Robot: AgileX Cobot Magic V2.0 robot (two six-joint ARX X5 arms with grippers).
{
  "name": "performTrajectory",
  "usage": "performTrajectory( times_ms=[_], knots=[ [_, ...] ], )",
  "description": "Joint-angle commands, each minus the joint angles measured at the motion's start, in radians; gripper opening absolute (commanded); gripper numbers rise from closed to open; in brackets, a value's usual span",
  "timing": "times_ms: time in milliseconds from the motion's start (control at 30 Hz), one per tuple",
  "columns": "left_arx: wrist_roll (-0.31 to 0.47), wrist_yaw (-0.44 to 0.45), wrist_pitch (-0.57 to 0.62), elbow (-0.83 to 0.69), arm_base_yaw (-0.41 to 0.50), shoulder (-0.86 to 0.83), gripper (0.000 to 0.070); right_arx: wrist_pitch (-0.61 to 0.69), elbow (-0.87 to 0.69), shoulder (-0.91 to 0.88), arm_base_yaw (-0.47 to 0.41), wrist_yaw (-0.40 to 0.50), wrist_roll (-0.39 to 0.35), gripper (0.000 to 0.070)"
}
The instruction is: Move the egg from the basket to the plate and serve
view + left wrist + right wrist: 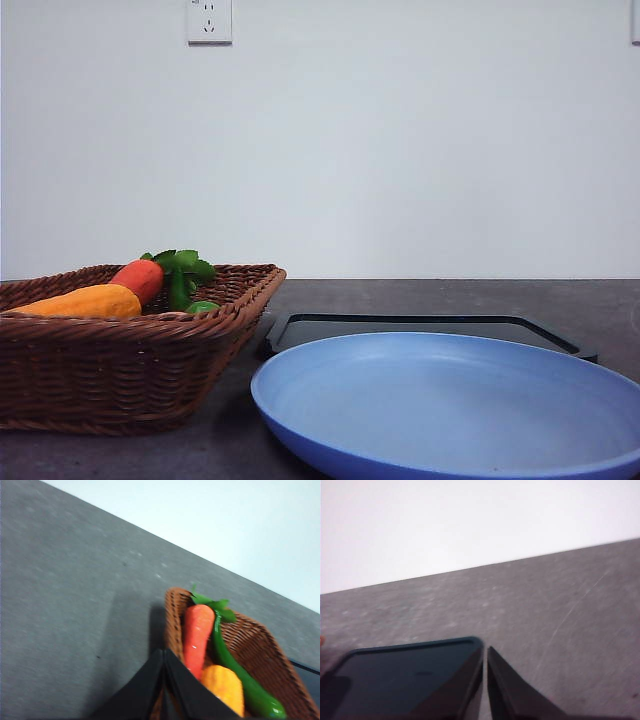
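Three containers share the grey bench (pixel 420 295): the wicker basket (pixel 120 370) on the left, the blue plate (pixel 450 410) at the near right, and a flat black tray (pixel 420 325) just behind the plate. The basket's sloping right wall stands close to the plate's rim with a narrow strip of bench between them; behind the tray the bench runs bare to the white wall. Inside the basket lie an orange-red carrot toy (pixel 140 278) with green leaves, a yellow-orange piece (pixel 85 302) and a green vegetable (pixel 240 680); the egg cannot be seen among them from any angle. The plate's surface is bare. The left tool (pixel 164 652) hangs over the basket's end with its tips pressed together, holding nothing. The right tool (pixel 485 652) sits short of the tray, its tips likewise closed on nothing.
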Motion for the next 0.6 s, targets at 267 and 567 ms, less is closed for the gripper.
performTrajectory(
  times_ms=[267,567],
  knots=[
    [-0.04,0.177,-0.11,0.111,0.002,0.105,0.0,-0.189,0.147,0.055,0.0,-0.005,0.115,0.0],
    [0.014,0.365,-0.121,0.251,0.0,0.361,0.0,-0.326,0.328,0.246,0.0,-0.039,0.074,0.0]
  ],
)
